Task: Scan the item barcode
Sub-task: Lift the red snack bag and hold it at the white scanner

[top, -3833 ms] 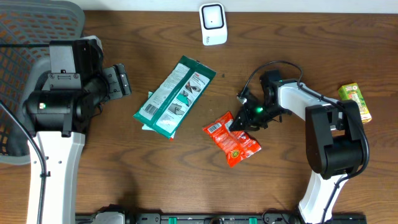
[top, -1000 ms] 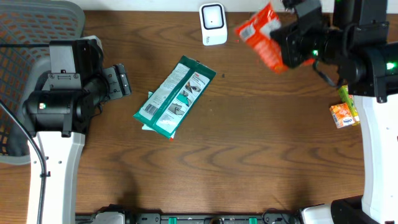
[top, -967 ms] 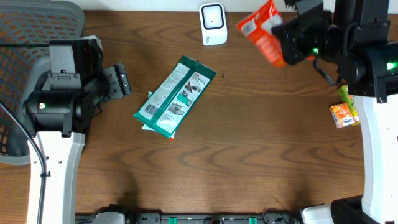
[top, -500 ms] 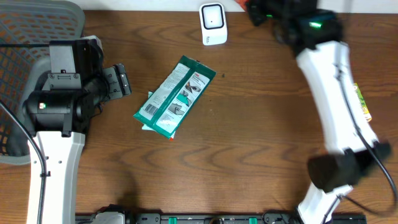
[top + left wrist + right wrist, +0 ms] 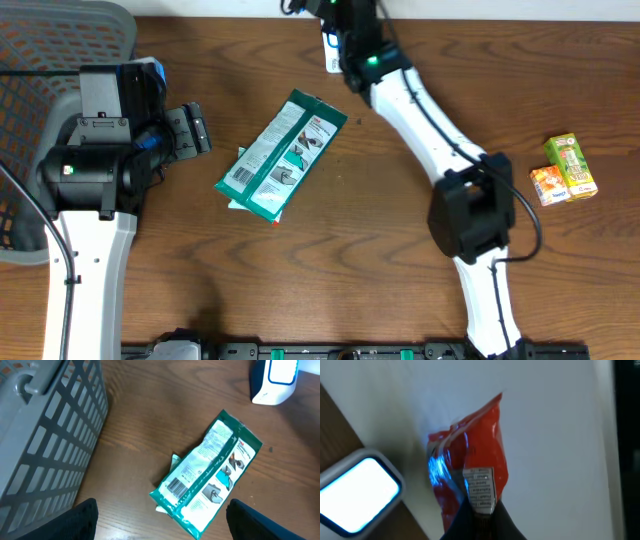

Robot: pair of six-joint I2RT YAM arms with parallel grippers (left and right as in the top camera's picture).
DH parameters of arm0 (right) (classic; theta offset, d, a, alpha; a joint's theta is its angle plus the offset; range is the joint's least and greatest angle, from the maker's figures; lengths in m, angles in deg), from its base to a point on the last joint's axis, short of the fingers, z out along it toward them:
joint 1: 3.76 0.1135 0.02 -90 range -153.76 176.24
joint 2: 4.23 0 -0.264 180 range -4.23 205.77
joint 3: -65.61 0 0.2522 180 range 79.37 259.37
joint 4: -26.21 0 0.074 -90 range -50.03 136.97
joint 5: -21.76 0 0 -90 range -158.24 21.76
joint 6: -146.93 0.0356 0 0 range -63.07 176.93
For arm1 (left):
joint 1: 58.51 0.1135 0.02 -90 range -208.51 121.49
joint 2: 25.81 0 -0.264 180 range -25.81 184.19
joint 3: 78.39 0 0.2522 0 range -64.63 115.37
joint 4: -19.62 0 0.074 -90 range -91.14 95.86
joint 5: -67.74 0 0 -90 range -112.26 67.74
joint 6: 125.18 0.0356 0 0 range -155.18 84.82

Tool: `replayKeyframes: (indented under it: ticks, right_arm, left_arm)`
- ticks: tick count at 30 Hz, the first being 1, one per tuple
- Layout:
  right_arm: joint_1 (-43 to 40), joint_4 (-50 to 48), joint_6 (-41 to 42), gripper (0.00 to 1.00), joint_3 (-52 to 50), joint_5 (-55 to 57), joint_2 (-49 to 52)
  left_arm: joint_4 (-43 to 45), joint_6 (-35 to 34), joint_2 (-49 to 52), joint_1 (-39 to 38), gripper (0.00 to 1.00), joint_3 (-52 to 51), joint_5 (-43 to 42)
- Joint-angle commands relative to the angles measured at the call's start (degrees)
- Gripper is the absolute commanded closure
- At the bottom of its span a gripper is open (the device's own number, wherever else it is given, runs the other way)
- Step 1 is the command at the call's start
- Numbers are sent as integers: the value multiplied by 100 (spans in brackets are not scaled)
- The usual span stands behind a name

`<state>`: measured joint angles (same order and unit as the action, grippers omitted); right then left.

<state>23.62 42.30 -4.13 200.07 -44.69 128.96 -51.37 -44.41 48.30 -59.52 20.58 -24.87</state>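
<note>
My right gripper is shut on the lower edge of a red snack packet, which stands upright against the white wall. A white label with print faces the camera, and a blue glint lies on the packet's left side. The white scanner sits low at the left with its face lit. In the overhead view my right arm reaches over the scanner to the table's back edge, and the packet is out of frame there. My left gripper is open and empty, left of a green packet.
A grey mesh basket stands at the far left, seen close in the left wrist view as the basket. The green packet lies barcode up. A green juice box and a small orange box lie at the right edge.
My right arm has swung left with the red packet, from right of the scanner to above it at the back edge. The left arm and green packet have not moved.
</note>
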Motion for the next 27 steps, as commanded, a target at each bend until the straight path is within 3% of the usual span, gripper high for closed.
replayKeyframes:
  ticks: [1,7,17,27]
  right_arm:
    - [59,-424,-1495,99,92,1005,520]
    - [70,-1307,-1987,99,92,1613,1200]
    - [273,-1687,-2142,99,90,1707,1320]
    - [358,-1473,-1427,99,90,1821,1318]
  left_arm:
    - [-20,-52,0,-4,17,103,52]
    - [-20,-52,0,-4,17,103,52]
    - [-20,-52,0,-4,17,105,52]
    - [-20,-52,0,-4,17,103,52]
